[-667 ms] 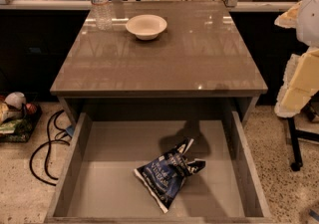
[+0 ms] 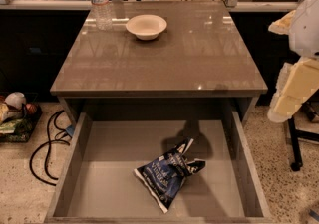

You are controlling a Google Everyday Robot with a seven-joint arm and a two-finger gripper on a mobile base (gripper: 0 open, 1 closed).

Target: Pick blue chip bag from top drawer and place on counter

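Observation:
The blue chip bag [image 2: 166,175] lies crumpled on the floor of the open top drawer [image 2: 79,158], right of the middle and near the front. Its white lettering faces up. A dark shadow falls on the drawer floor just behind it. The glossy grey-brown counter [image 2: 164,63] lies above and behind the drawer. My gripper shows in the camera view. Its cream-white parts show at the right edge, beside the counter and above the floor.
A white bowl [image 2: 146,26] and a clear water bottle [image 2: 99,0] stand near the counter's back edge, left of the middle. Black cables [image 2: 47,148] and a basket of items [image 2: 15,118] lie on the floor at left. A black stand leg [image 2: 294,143] is at right.

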